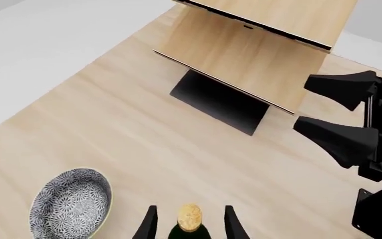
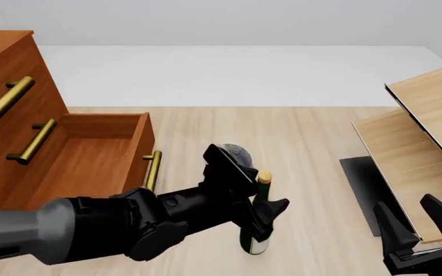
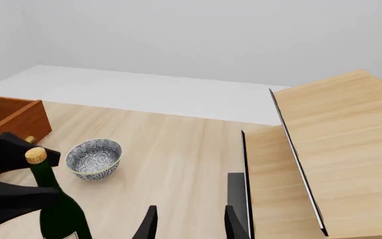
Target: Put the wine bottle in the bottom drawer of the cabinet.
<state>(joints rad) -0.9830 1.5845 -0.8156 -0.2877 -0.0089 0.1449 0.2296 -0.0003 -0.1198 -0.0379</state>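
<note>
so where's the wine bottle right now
In the front view the wine bottle stands upright on the table near the front centre, between the left gripper's fingers, just right of the open bottom drawer, with the bowl just behind it.

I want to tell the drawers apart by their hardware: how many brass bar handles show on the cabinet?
3. On the cabinet, one upper handle, one middle handle, and one on the open bottom drawer's front. More could sit beyond the picture's left edge.
</note>
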